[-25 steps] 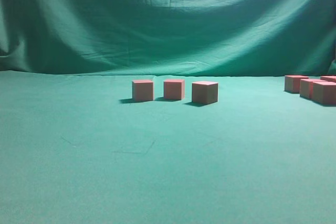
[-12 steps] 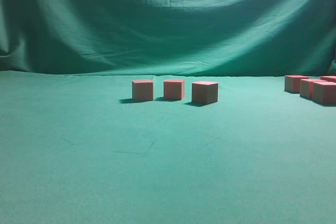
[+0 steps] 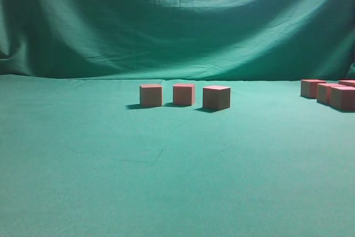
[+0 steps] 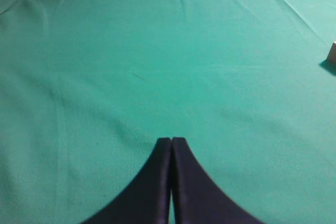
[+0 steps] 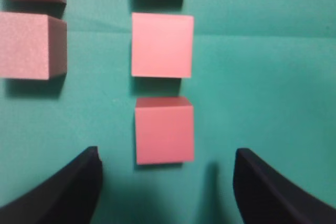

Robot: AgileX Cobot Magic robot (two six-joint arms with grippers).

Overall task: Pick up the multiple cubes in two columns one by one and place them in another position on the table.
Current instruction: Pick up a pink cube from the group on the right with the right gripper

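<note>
Teal-green cloth table [image 3: 166, 192] | 3 reddish-pink cubes [image 3: 183, 95] mid-table, more at right edge | black right gripper [image 5: 164, 182] spread wide above nearest salmon cube [image 5: 164, 129] | left gripper [image 4: 171, 145] fingers pressed together | risk: descending off-centre, nudging adjacent cube [image 5: 161, 44]

Looks like a staged lab or studio setup, not anybody's home. The whole surface [image 3: 166, 181] is covered in teal-green cloth, and a matching wrinkled cloth backdrop [image 3: 177, 20] hangs behind it. Only identical pink cubes [image 3: 183, 94] sit out, lined up neatly.
</note>
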